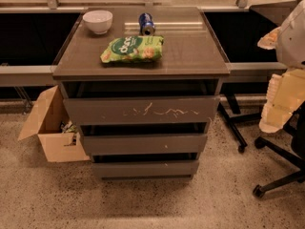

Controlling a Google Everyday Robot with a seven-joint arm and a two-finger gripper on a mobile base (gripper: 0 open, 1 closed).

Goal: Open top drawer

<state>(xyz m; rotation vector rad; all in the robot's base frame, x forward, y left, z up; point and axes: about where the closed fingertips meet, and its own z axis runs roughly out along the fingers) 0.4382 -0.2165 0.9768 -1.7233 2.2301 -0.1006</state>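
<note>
While the gripper [280,106] hangs at the view's right edge, the top drawer [143,111] stands untouched, well apart.
Grip state: open, empty. The drawer lies leftward in view, directly under the cabinet top [190,51]. Handleless front: purchase may slip, or the middle front [143,143] be caught instead. A jerk could probably roll the can [147,24] beyond the snack bag [133,49].

Pincer [280,104] half beyond the right edge
</note>
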